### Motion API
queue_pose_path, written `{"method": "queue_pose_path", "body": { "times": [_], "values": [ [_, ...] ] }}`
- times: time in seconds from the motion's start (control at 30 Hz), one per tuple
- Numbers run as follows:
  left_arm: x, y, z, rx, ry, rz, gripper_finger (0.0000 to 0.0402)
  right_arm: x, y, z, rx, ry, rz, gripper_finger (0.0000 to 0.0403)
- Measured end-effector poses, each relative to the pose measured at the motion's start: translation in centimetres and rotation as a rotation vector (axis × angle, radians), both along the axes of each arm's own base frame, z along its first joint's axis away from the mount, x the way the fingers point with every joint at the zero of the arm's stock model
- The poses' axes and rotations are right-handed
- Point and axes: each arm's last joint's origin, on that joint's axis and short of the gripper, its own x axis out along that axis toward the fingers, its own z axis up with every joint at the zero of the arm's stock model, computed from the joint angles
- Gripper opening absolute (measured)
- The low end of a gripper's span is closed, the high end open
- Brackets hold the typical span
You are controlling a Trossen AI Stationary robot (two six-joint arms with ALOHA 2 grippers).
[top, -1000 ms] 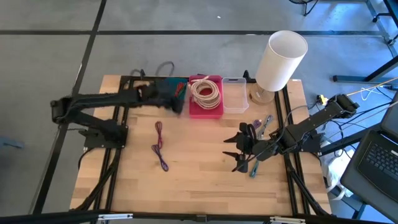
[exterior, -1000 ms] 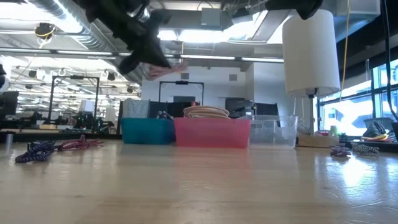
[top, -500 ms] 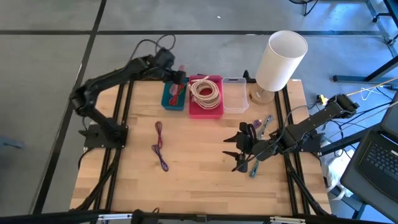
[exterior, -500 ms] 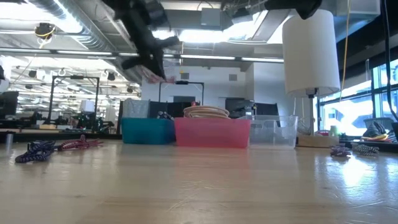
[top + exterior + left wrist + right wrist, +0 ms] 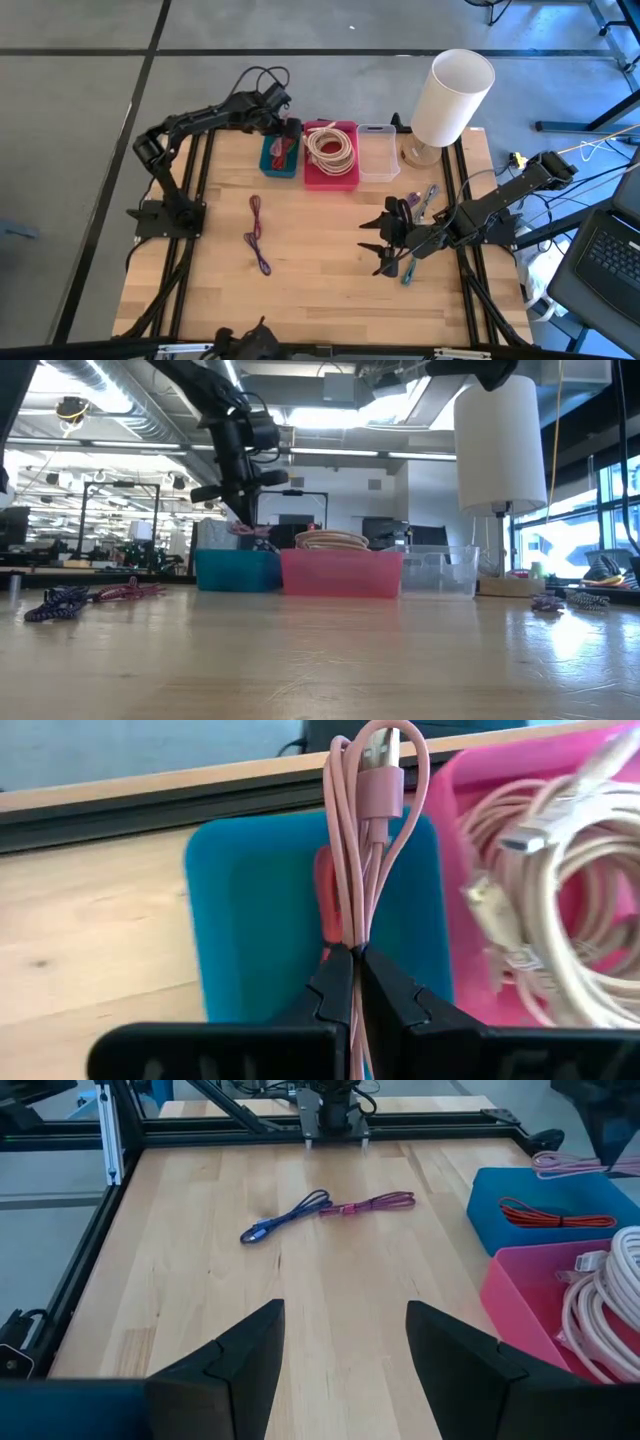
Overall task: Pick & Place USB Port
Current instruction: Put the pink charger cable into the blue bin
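A pink USB cable (image 5: 378, 780), folded into a bundle with its plug at the far end, is in my left gripper (image 5: 355, 960), which is shut on it. This gripper hovers over the teal bin (image 5: 276, 160) at the table's far edge; in the low view the cable (image 5: 246, 530) hangs just above the bin's rim (image 5: 237, 555). A red cable (image 5: 325, 900) lies inside the bin. My right gripper (image 5: 383, 242) waits open over the right half of the table, holding nothing. My left gripper pinches the pink cable's bundled strands (image 5: 352, 935) between its two fingers, several strands together, near the middle of the bundle. The fingers point down from above, crosswise to the bundle. The cable is lifted clear and is held about level at the fingertips over the teal bin.
A pink bin (image 5: 331, 178) with a coiled beige cable (image 5: 331, 147) stands beside the teal bin, then a clear bin (image 5: 378, 152) and a white lamp (image 5: 452, 92). Purple and magenta cables (image 5: 257, 235) lie on the left half; more cables (image 5: 424, 203) lie by the right arm.
My left arm has swung its elbow toward the far edge and the gripper has come down toward the teal bin, carrying the pink cable. The cable now hangs just above the bin's rim instead of high over it. The right arm has kept still.
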Motion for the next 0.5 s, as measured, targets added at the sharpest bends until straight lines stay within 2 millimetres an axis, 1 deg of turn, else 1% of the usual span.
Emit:
{"method": "queue_pose_path", "body": {
  "times": [0.2, 0.33, 0.43, 0.5],
  "values": [
    [-0.4, -0.3, -0.4, -0.029, 0.072, 0.008, 0.0003, 0.0, 0.0, 0.0, -0.001, 0.003, 0.0, 0.0213],
    [0.1, -0.7, -0.7, -0.018, 0.091, -0.006, 0.0003, 0.0, 0.0, 0.0, -0.002, 0.004, 0.0, 0.0213],
    [0.6, -0.6, -1.6, -0.036, 0.107, -0.015, 0.0003, 0.0, 0.0, 0.0, -0.002, 0.004, 0.0, 0.0213],
    [0.8, -0.5, -2.6, -0.057, 0.137, -0.025, 0.0003, 0.0, 0.0, 0.0, -0.002, 0.005, 0.0, 0.0213]
  ]
}}
